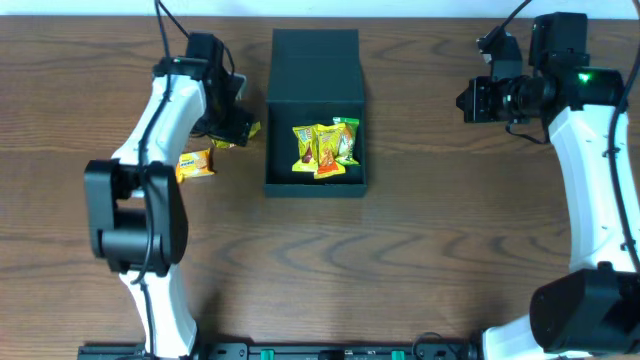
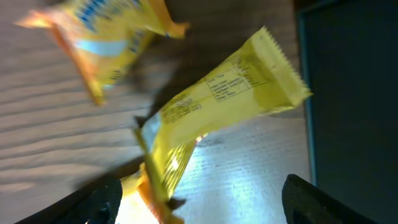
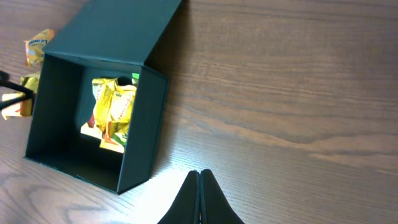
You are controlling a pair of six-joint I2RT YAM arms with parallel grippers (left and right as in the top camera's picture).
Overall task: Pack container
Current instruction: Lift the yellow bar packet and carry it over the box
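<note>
Overhead: one container (image 1: 315, 60) (lid open), packets (image 1: 195, 165) outside it.

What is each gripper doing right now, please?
Left gripper: open, above a yellow packet.
Right gripper: closed, holding nothing.

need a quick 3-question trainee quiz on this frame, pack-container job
1. True or false: the right gripper is shut and holds nothing.
2. Which gripper stands open at a yellow packet just outside the container?
3. The cluster of yellow, orange and green packets lies: A) in the left gripper B) inside the container C) in the right gripper

Key: 1 true; 2 the left gripper; 3 B.
</note>
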